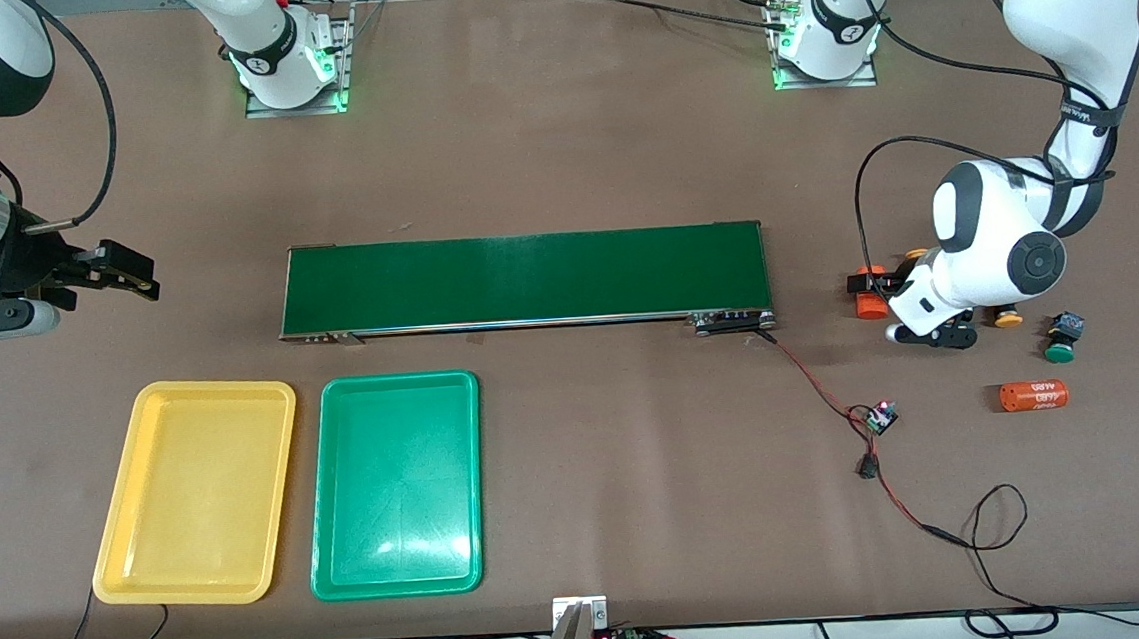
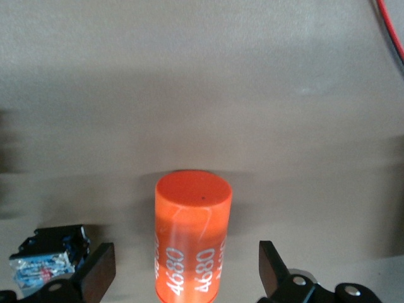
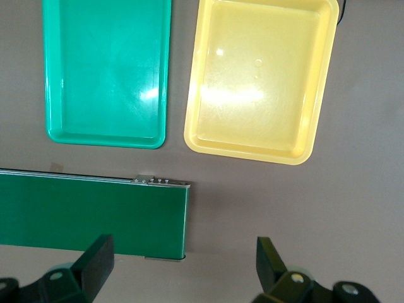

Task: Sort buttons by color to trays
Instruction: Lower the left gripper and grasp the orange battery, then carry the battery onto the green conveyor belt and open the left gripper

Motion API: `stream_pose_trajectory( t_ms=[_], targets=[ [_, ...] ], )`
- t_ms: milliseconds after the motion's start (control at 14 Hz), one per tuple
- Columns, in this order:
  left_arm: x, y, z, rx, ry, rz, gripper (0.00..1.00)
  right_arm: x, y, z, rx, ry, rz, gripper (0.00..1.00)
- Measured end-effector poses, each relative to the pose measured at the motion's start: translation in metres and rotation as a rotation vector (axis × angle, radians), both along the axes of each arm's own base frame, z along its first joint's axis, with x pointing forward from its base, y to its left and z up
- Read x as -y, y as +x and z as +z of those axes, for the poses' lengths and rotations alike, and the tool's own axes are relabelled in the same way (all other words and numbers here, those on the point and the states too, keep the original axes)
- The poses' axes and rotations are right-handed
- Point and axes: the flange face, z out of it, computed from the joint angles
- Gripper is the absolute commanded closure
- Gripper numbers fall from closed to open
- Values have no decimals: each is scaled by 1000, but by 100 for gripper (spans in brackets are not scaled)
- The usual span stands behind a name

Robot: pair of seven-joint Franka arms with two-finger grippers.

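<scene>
step: first pick not begun | left gripper [image 2: 183,278] wide, straddling orange cylinder [image 2: 191,237], holding nothing | right gripper [image 3: 183,268] wide, waiting | green button [image 1: 1062,336] near left arm's end, trays [image 1: 235,403] bare | next: shift to a button

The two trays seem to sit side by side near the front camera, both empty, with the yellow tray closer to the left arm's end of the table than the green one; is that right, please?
Not quite: the yellow tray lies closer to the right arm's end of the table than the green tray. The front view shows it. They do sit side by side near the front camera, both empty.
</scene>
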Motion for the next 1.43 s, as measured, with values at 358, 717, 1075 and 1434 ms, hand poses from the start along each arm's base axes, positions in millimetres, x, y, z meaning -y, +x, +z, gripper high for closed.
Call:
stream_pose_trajectory(
  t_ms=[358,717,1075,1434],
  targets=[
    [0,-4,-7,2,-4,-13,60,0,0,0,1,0,0,0],
    [1,-5,-7,0,-4,-15,100,0,0,0,0,0,0,0],
    [1,-2,1,21,-24,-94,100,0,0,0,1,0,-1,0],
    [33,9,76,125,-61,-378,100,0,0,0,1,0,-1,0]
  ],
)
